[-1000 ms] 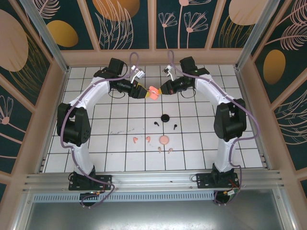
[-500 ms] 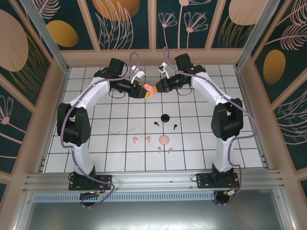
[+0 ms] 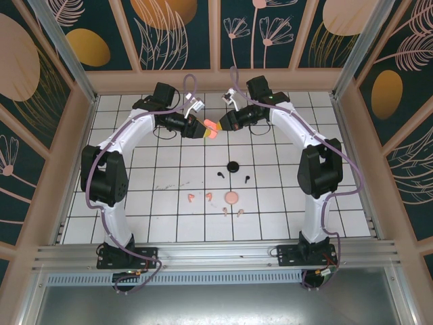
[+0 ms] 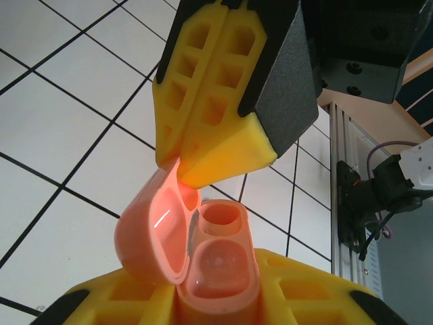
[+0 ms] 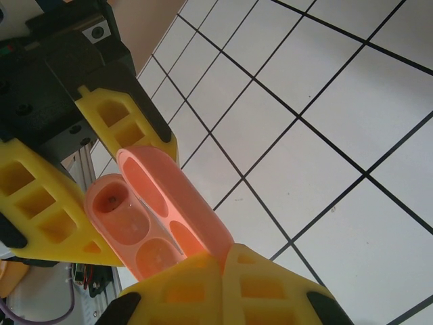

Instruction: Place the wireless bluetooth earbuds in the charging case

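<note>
- Since a second ago, the right arm's elbow has drawn slightly inward and the right gripper (image 3: 221,124) has edged left, closer to the left gripper (image 3: 202,128).
- Nearest, a ribbed aluminium rail (image 3: 216,256) carries both arm bases.
- Beyond it lies the white tiled table (image 3: 169,152) with dark grid lines. Four pale pink earbuds (image 3: 192,198) lie loose on it, around a round pink case (image 3: 231,198).
- Just past those, two black earbuds (image 3: 220,173) lie apart, with a round black case (image 3: 234,166) close behind them.
- Farther on, over the far tiles, the left gripper is clamped on the base of an open pink charging case (image 4: 218,271), whose lid (image 4: 152,233) is swung aside.
- The right gripper's fingers are pressed together, with their tips against the lid's edge.
- Farthest, dark teal wall panels (image 3: 176,47) in pale frames bear orange ovals and line-drawn flowers.
</note>
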{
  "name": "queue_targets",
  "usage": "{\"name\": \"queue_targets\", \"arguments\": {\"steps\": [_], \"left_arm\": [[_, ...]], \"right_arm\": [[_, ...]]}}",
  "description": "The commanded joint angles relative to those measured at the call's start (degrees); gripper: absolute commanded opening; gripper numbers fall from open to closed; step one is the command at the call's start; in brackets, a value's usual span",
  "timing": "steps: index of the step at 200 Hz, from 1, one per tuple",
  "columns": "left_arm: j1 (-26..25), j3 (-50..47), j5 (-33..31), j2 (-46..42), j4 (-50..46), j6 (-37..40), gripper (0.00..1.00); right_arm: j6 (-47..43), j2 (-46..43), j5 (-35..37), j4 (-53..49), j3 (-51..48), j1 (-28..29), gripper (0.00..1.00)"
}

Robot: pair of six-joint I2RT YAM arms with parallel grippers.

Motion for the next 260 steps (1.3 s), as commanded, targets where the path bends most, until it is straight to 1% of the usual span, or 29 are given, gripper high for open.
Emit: {"name": "queue_targets", "arguments": {"steps": [1,22,38,49,59,65,82,93,114,129,160,168,181,193,204,218,227,234,247,260], "left_arm": [[-0.41,0.88,2.63,0.80,-2.17,1.83,0.24],[-0.39,1.00,2.78,0.82,-2.22,1.88,0.16],[-0.40,0.90,2.81,0.81,-2.07,1.83,0.07],[-0.41,0.42,2.56,0.59,-1.24,1.37,0.00],[-0.35,-0.79,2.02,-0.12,1.01,0.05,0.00],[-0.34,-1.84,1.47,-0.80,3.11,-1.23,0.00],[-0.28,-6.45,-0.62,-3.89,11.72,-6.28,0.00],[-0.12,-9.45,-1.85,-6.22,17.58,-9.73,0.00],[0.03,-13.14,-4.57,-9.83,25.03,-14.77,0.00],[0.02,-15.70,-6.84,-11.83,29.68,-17.31,0.00],[0.06,-23.92,-15.51,-20.89,42.78,-23.96,0.00],[0.07,-26.18,-17.67,-23.00,45.77,-25.11,0.00],[0.03,-29.20,-23.05,-26.06,49.21,-27.46,0.00],[0.07,-31.20,-26.34,-28.53,51.35,-28.63,0.00],[0.05,-33.43,-29.26,-30.72,53.60,-30.08,0.00],[0.03,-36.67,-33.12,-33.52,57.61,-32.50,0.00],[0.03,-38.63,-34.58,-35.22,60.24,-33.43,0.00],[0.04,-40.67,-37.00,-36.53,62.10,-34.64,0.00],[0.05,-43.97,-40.17,-38.74,66.06,-35.60,0.00],[0.04,-47.30,-45.13,-41.24,69.88,-37.24,0.00]], "right_arm": [[0.53,1.03,-0.70,-0.10,2.18,0.33,0.00],[0.99,1.03,-0.70,0.34,2.31,0.34,0.00],[1.77,0.87,0.00,0.99,2.57,0.33,0.00],[2.52,0.37,0.33,1.69,2.42,0.20,0.10],[3.84,-0.74,1.10,2.77,1.74,0.07,0.26],[4.57,-1.61,1.56,3.70,1.04,-0.08,0.32],[6.85,-4.68,2.59,5.79,-1.66,-0.54,0.44],[8.01,-6.95,3.65,6.53,-4.00,-0.55,0.49],[10.98,-12.19,6.91,7.86,-9.91,0.20,0.52],[13.34,-16.08,11.49,8.64,-14.62,1.84,0.53],[19.40,-22.08,20.74,10.82,-23.52,7.95,0.53],[21.98,-22.95,23.77,11.37,-25.41,10.74,0.53],[25.45,-24.08,27.44,12.37,-28.32,14.11,0.53],[29.54,-24.70,32.77,12.82,-30.44,17.36,0.54],[32.85,-24.51,35.81,12.84,-31.79,20.04,0.54],[38.71,-23.88,41.61,12.42,-33.10,23.32,0.54],[41.87,-23.26,44.08,12.19,-33.75,25.27,0.55],[44.96,-22.65,46.58,11.83,-34.00,26.75,0.56],[49.36,-21.16,48.86,11.83,-34.05,29.18,0.58],[53.65,-19.17,50.97,11.92,-33.26,31.38,0.62]]}}
